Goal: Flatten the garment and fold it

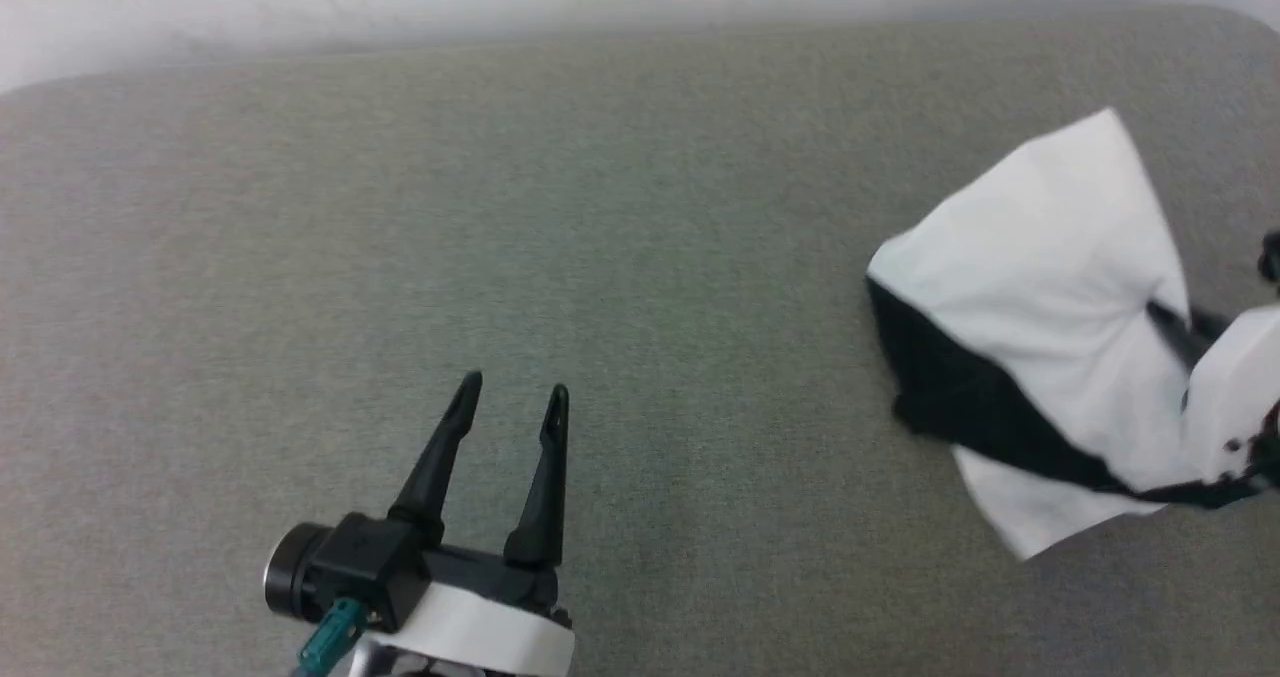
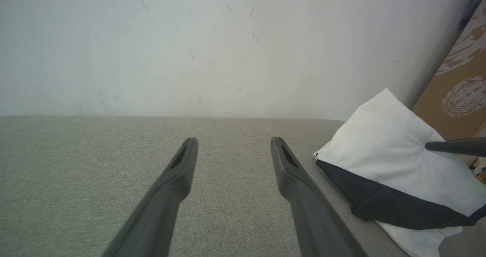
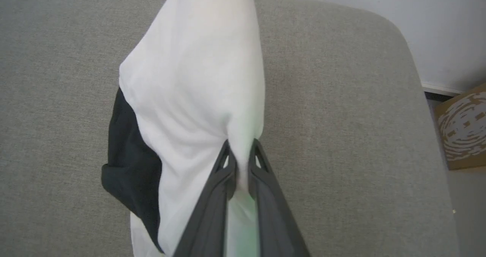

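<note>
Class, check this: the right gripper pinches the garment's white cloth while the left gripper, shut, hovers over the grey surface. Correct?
No: the left gripper is open, not shut, as the left wrist view shows. The right gripper does pinch the garment.

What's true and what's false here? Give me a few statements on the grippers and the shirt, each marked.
1. The left gripper is open and holds nothing. True.
2. The right gripper is open and clear of the shirt. False: its fingers are shut on a fold of the shirt's white cloth.
3. The shirt lies flat and spread out. False: it is bunched up on the grey surface, with a black part showing beside the white.
4. The shirt is off to the right of the left gripper and apart from it. True.
</note>
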